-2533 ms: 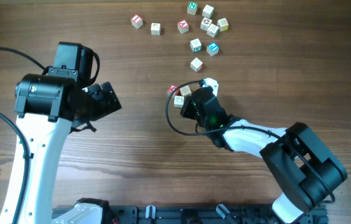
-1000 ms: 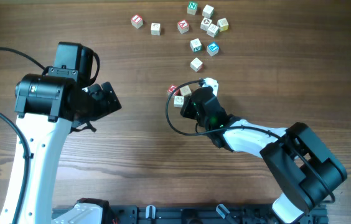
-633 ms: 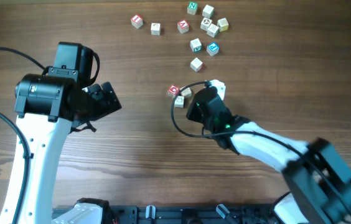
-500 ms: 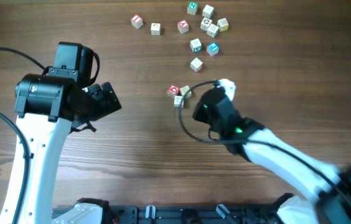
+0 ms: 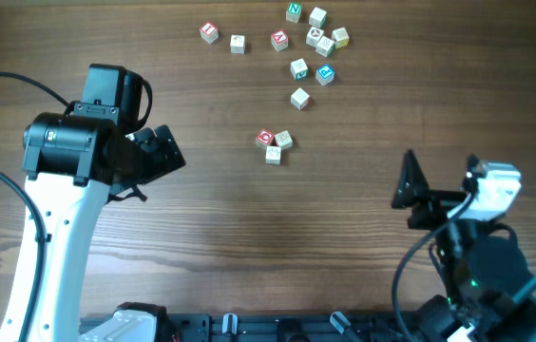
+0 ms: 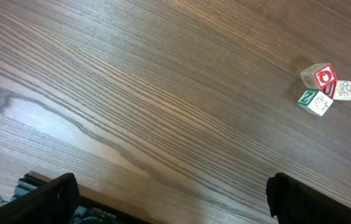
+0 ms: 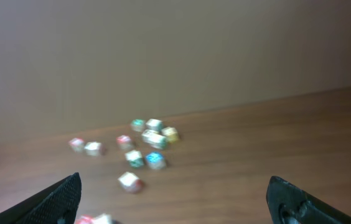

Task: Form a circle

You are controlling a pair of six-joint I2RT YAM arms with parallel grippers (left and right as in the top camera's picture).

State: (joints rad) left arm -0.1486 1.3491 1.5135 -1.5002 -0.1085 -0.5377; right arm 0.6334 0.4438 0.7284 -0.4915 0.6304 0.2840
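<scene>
Progress is slight, as I judge it: only the cluster [image 5: 274,145] of three cubes stands gathered, one red-faced, one pale and one with a green side. They touch each other in a tight knot rather than a ring, so they make at most a short arc of the circle the task asks for. The loose cubes [image 5: 299,68], about ten of them, lie scattered on the tabletop [image 5: 249,247] beyond the cluster and apart from it.

The right fingers [image 7: 63,199] stand spread wide with nothing between them. In the right wrist view the cluster is only a blur at the bottom edge, close to the finger at the view's left. The loose cubes lie farther ahead, between the two fingers and leaning toward that same one. The left fingers [image 6: 48,200] are also fully apart and empty, and the cluster sits well ahead of them, off toward the finger at that view's right. Neither pair touches any cube.

Nearly all of the work looks to be left. The scattered cubes would have to be fetched one at a time, and the knot probably opened out so the ring has a hollow middle.
</scene>
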